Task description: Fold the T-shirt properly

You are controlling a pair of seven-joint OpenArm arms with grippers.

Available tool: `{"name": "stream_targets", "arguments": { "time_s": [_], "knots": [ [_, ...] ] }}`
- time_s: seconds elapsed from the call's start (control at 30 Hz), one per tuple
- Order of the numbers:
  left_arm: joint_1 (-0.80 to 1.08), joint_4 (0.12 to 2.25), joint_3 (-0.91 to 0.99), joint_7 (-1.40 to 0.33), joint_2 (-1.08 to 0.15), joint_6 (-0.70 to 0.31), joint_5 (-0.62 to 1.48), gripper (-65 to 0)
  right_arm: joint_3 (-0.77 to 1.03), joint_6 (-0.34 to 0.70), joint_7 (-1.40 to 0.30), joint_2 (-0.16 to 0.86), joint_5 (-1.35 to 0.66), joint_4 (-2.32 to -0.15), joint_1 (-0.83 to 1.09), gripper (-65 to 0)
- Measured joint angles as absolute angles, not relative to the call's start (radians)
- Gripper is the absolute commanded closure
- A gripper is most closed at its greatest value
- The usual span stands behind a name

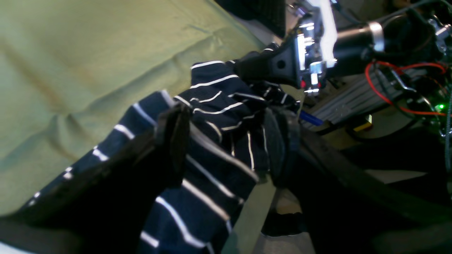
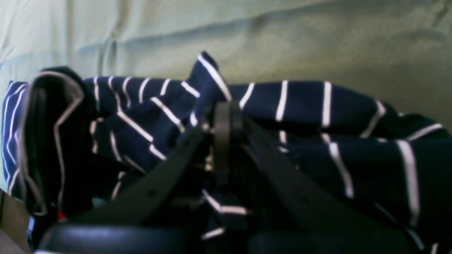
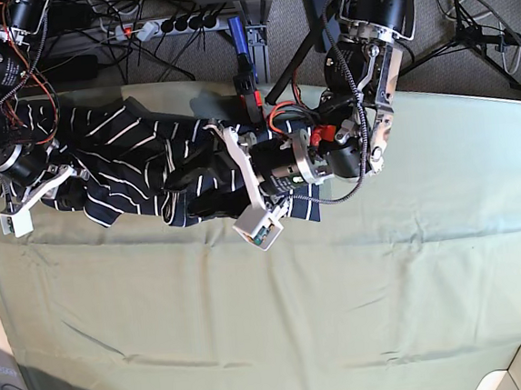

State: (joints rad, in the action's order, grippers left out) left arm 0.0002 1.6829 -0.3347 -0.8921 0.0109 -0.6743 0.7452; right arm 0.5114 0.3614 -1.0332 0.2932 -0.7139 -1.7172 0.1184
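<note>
Base view: the T-shirt (image 3: 140, 174) lies bunched on the green cloth (image 3: 342, 288). Left gripper (image 1: 226, 141) jaws partly open around it; right gripper (image 2: 222, 137) jaws pinch its fabric.

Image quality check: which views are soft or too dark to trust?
Left wrist: left gripper fingers blurred, foreground nearly black. Right wrist: T-shirt stripes soft, right gripper a dark silhouette. Base: sharp, evenly lit, mild wide-angle bend at the olive cloth edges.

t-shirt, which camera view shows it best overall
The base view: only it shows the whole T-shirt, bunched along the far edge of the green cloth between both arms. The left wrist view shows only striped folds between its end effector's open jaws; the right wrist view shows a blurry close-up of crumpled fabric.
</note>
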Motion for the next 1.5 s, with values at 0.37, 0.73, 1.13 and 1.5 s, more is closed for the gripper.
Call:
{"name": "stream_targets", "arguments": {
  "time_s": [0.37,0.73,1.13,1.5],
  "knots": [
    [0.006,1.683,-0.178,-0.931,-0.079,-0.674,0.746,-37.0,0.748,0.362,-1.089,0.384,-0.717,-1.717,0.056,-0.1],
    [0.086,1.683,-0.178,-0.935,-0.135,-0.674,0.746,-37.0,0.791,0.362,-1.127,0.538,-0.685,-1.668,0.153,-42.6],
    [0.099,1.683,-0.178,-0.926,-0.136,-0.674,0.753,-37.0,0.788,0.363,-1.051,0.529,-0.76,-1.374,0.183,-42.6],
    [0.1,1.683,-0.178,-0.916,-0.135,-0.674,0.753,-37.0,0.746,0.374,-1.061,0.504,-0.847,-1.374,0.183,-42.4]
  ]
}}
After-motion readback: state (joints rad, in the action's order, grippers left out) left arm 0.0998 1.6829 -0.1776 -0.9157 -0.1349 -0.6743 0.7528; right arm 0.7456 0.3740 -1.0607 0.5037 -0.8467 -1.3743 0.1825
